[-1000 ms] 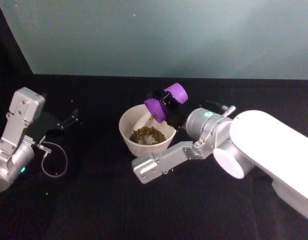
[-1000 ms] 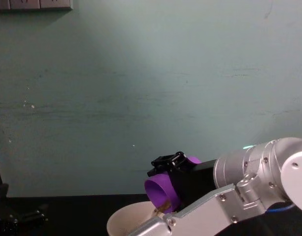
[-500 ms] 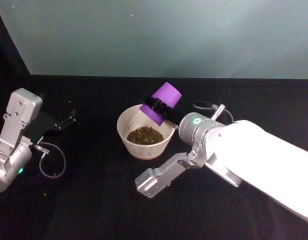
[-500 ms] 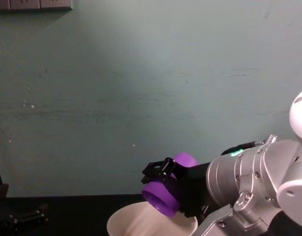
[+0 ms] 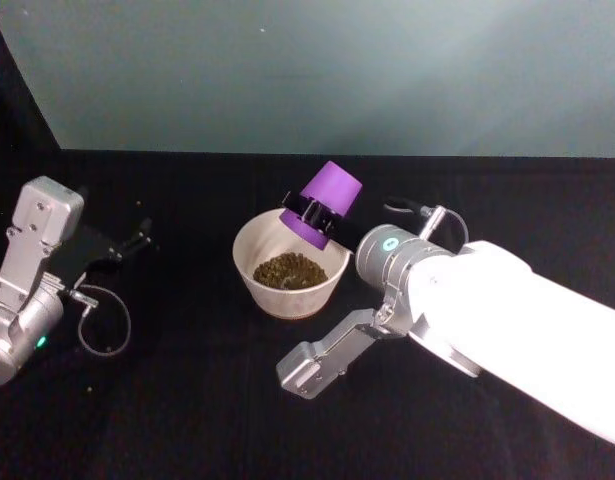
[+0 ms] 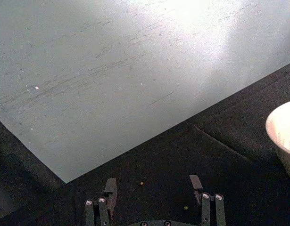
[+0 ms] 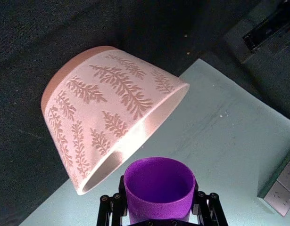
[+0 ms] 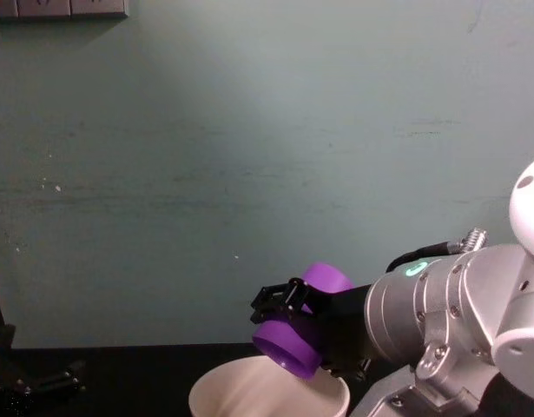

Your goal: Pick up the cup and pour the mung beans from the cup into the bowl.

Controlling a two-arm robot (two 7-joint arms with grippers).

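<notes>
As the right gripper [image 5: 308,212] pinched the light, likely slippery purple cup [image 5: 332,190] round its middle above the bowl [image 5: 279,296], the left gripper [image 6: 154,184] sat with fingers apart near the table's [image 5: 187,410] left edge.

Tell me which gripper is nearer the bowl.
Right. The right gripper holds the cup tipped just above the far rim of the bowl. The left gripper sits open, well off to the bowl's left, apart from it.

The bowl [image 5: 287,300] sits mid-frame on the table [image 5: 187,400], beans [image 5: 289,270] in it; the cup [image 5: 325,200] hangs tilted above its upper-right rim.
</notes>
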